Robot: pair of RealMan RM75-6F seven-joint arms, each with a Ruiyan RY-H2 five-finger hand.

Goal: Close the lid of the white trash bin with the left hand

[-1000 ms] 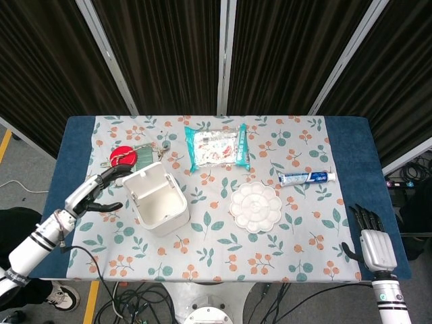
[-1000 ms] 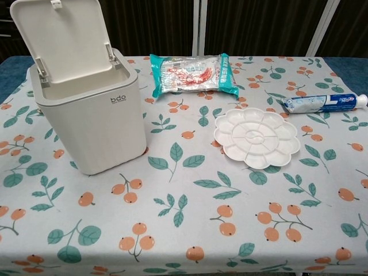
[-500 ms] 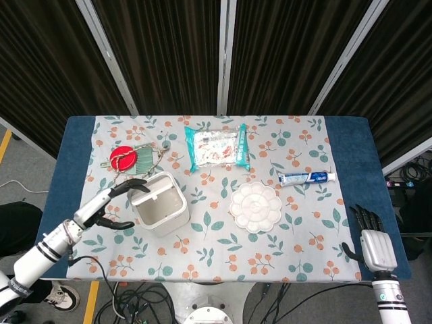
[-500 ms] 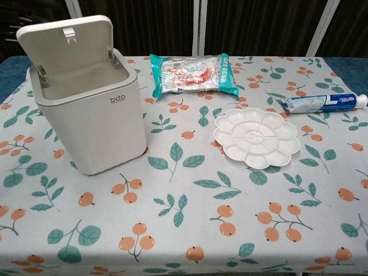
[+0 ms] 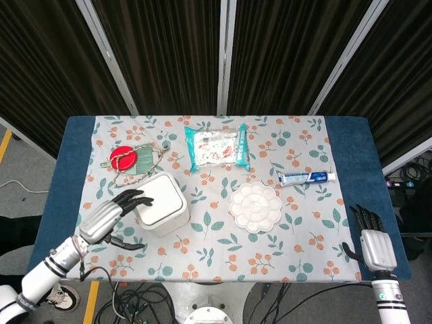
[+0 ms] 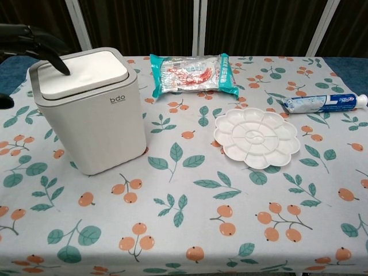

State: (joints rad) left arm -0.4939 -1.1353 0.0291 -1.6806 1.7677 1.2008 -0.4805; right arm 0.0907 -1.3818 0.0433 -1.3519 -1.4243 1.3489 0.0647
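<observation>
The white trash bin (image 5: 163, 202) (image 6: 92, 115) stands on the left half of the table with its lid (image 6: 80, 72) down flat on top. My left hand (image 5: 113, 212) (image 6: 31, 40) reaches in from the left, fingers spread, with dark fingertips (image 5: 143, 200) resting on the lid's left part. It holds nothing. At the table's front right corner my right hand (image 5: 370, 237) hovers over the table top with fingers apart and nothing in it.
A red and green pouch (image 5: 131, 160) lies behind the bin. A teal snack packet (image 5: 217, 146) (image 6: 192, 75) sits at the back centre, a white paint palette (image 5: 255, 206) (image 6: 257, 137) right of the bin, and a toothpaste tube (image 5: 307, 177) (image 6: 322, 103) further right.
The lid has swung from upright to fully down. My left hand has followed it forward and down, and its fingertips now rest on top. The right hand has not moved.
</observation>
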